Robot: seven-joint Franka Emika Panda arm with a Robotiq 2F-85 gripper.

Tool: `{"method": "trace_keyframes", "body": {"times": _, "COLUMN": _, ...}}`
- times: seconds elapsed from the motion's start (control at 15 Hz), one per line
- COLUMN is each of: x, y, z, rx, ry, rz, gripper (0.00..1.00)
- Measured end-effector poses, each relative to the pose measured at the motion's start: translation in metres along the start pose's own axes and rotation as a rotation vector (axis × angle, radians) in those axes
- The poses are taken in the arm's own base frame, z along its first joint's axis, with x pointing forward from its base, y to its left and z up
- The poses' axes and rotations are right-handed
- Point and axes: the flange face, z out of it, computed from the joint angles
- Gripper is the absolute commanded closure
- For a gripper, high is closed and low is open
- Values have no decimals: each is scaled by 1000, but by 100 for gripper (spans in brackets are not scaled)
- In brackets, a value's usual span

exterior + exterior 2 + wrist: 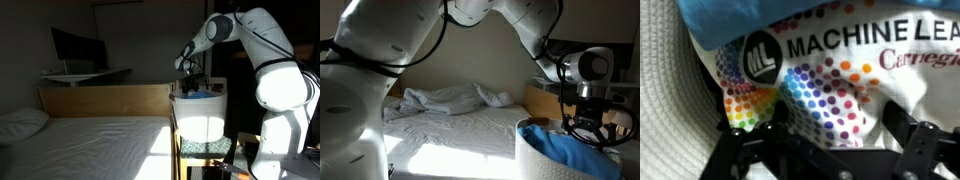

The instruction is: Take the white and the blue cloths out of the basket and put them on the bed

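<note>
gripper (pixel 828 140): in the wrist view its dark fingers (pixel 740 158) stand wide apart at 7 and 4 o'clock, clamping nothing; the tips are dark and in full view. in both exterior views it hangs just over the basket mouth, jaws too small to read.
white cloth (pixel 830 85): fills the frame between the fingers, printed with coloured dots and the cut-off words "machine lea" – contact with the fingers cannot be told.
blue cloth (pixel 790 15): a strip at 12 o'clock, lying over the white one; mounded in the basket in an exterior view (pixel 570 150).
basket (pixel 670 100): woven white wall at 9 o'clock; floor hidden.
bed (pixel 90 145): at 9 o'clock from the basket – pillow (pixel 20 122) at its far left.
</note>
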Motion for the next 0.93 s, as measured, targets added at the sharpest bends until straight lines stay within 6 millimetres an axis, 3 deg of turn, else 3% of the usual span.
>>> {"method": "trace_keyframes", "body": {"times": 0.67, "x": -7, "y": 1, "z": 4, "rx": 5, "ry": -22, "rz": -160, "gripper": 89}}
{"method": "trace_keyframes", "body": {"times": 0.93, "x": -7, "y": 7, "z": -3, "rx": 11, "ry": -39, "rz": -192, "gripper": 87}}
